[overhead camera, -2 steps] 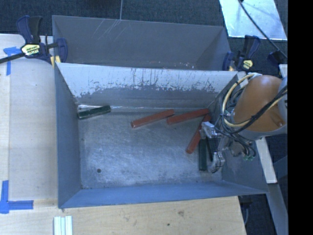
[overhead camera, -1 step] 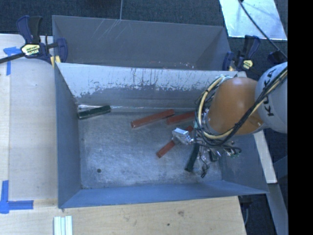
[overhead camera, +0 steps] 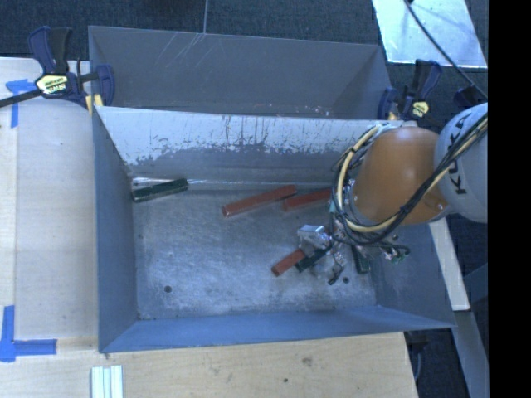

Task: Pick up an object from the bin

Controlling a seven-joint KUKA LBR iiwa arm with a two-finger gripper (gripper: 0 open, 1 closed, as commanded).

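End effector (overhead camera: pixel 332 258) beside short red block (overhead camera: pixel 288 264); arm (overhead camera: pixel 467 191) marked KUKA

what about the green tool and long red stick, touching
Apart. The camera view shows bare bin floor between the green tool and the long red stick.

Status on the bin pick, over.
Gripper low in bin, right side, beside short red-brown block. Grasp not confirmed. Two long red-brown sticks lie apart, farther back.
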